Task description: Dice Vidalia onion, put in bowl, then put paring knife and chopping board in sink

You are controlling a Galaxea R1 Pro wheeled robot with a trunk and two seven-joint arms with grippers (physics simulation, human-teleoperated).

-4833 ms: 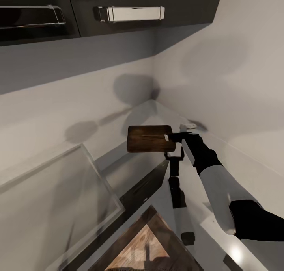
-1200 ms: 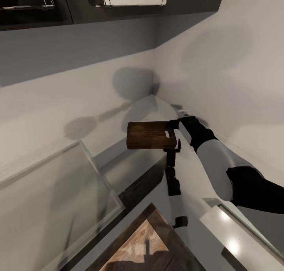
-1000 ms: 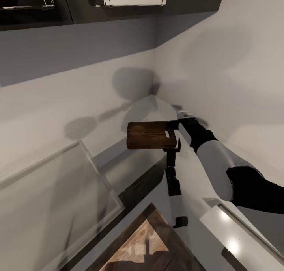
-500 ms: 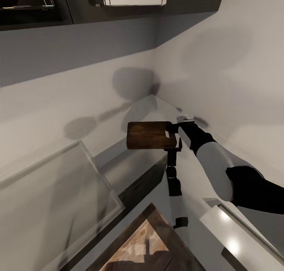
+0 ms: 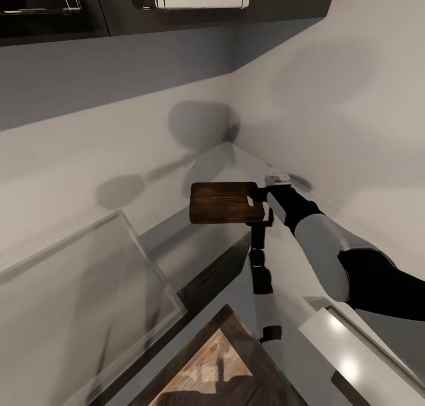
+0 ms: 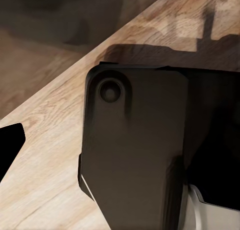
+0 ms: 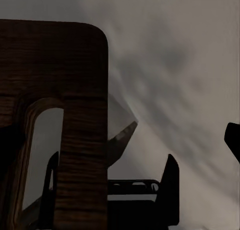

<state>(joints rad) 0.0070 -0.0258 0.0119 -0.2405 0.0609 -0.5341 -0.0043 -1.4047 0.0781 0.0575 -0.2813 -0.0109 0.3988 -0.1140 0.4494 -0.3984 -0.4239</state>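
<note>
Grey bench (image 5: 224, 158) runs into the wall corner below dark upper cabinets (image 5: 195, 5). On the bench the chopping board (image 5: 225, 203) lies flat, handle hole toward the outstretched right arm. Right claw (image 5: 260, 202) is open at the board's handle end; the left claw is empty.

grey glossy countertop (image 5: 218, 164) in wall corner, wooden floor (image 5: 215, 364) below
</note>
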